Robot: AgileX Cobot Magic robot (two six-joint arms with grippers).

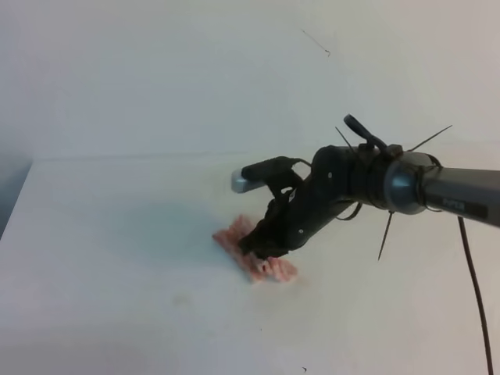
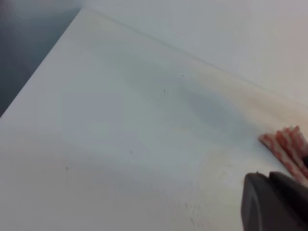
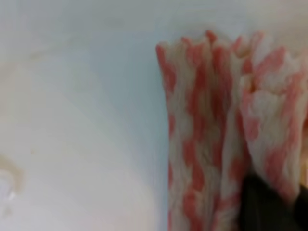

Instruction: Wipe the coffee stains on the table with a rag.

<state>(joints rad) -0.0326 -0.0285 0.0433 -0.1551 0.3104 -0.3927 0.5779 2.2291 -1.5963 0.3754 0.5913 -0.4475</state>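
The pink-and-white striped rag [image 1: 258, 254] lies bunched on the white table [image 1: 117, 234], near the middle. My right gripper [image 1: 262, 246] reaches in from the right and points down onto the rag's middle, shut on a fold of it. Up close, the rag [image 3: 216, 125] hangs in wrinkled folds over a dark fingertip [image 3: 262, 207]. Left of it lies a pale tan film of coffee stains [image 3: 43, 144]. In the left wrist view the rag's end [image 2: 288, 144] shows behind a dark finger [image 2: 272, 204] that is my left gripper's. My left gripper shows at the lower right of that view.
The table's left edge [image 2: 38, 77] drops to a dark floor, and its far edge meets a white wall [image 1: 234, 78]. A small ring mark [image 3: 9, 178] sits on the tabletop. A thin cable [image 1: 476, 297] hangs from the right arm.
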